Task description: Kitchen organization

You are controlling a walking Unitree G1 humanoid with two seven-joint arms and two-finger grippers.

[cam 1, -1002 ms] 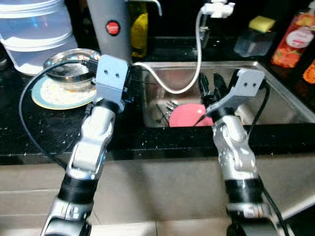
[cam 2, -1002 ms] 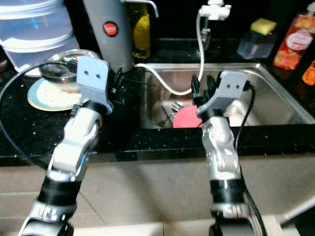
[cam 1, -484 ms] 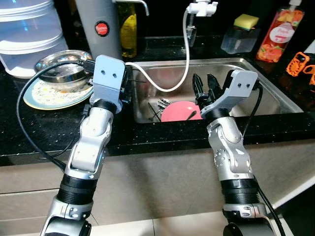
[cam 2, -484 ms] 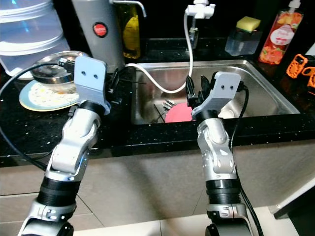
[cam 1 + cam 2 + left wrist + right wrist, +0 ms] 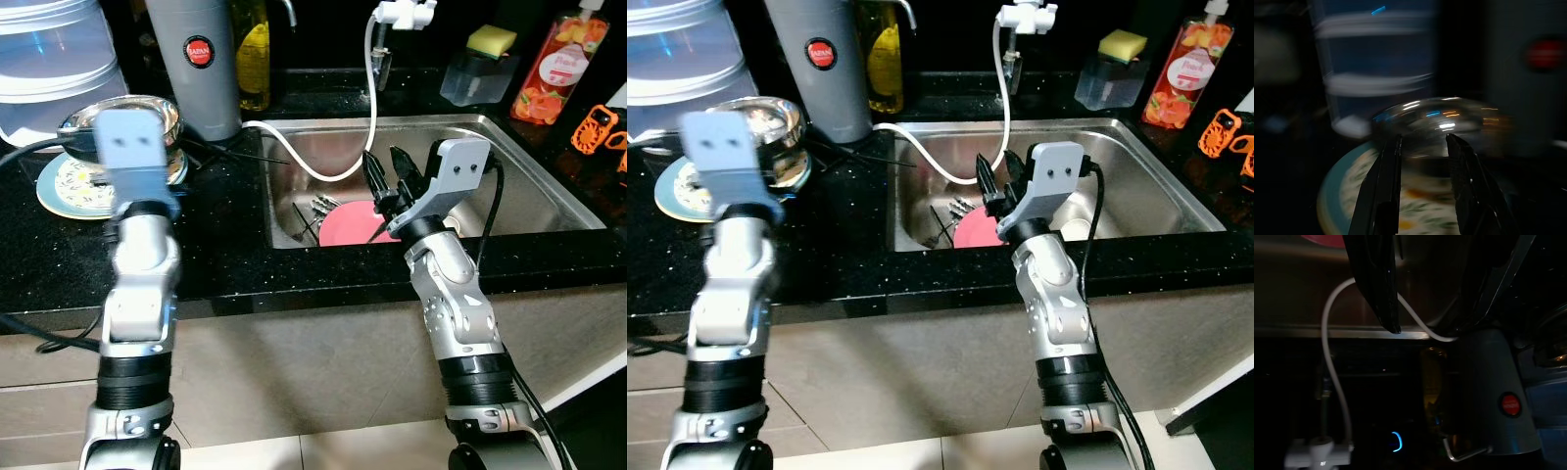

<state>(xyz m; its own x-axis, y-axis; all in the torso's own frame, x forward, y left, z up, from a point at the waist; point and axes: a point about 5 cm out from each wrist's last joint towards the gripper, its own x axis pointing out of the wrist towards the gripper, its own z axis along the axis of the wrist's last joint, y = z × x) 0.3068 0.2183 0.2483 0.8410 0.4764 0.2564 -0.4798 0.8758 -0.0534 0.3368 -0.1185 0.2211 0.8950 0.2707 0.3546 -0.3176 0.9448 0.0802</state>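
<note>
A steel bowl point(image 5: 1440, 115) sits on a patterned plate point(image 5: 61, 186) on the black counter, left of the sink. My left gripper point(image 5: 1423, 143) is open just in front of the bowl's rim, its fingers apart over the plate; from the head its blurred wrist housing hides them. My right gripper point(image 5: 390, 178) is open over the steel sink point(image 5: 509, 166), above a pink plate point(image 5: 343, 223) lying in it. Nothing is between either pair of fingers.
A grey flask point(image 5: 196, 59) with a red badge and a yellow bottle point(image 5: 253, 49) stand behind the counter. A white tap hose point(image 5: 323, 174) loops into the sink beside some cutlery point(image 5: 318, 208). A clear tub point(image 5: 49, 69) stands far left; sponge holder point(image 5: 485, 69) and soap bottle point(image 5: 563, 64) far right.
My left arm has swung left from the sink's edge to the bowl and plate. The right gripper has shifted slightly left over the sink. The camera has also shifted slightly sideways.
</note>
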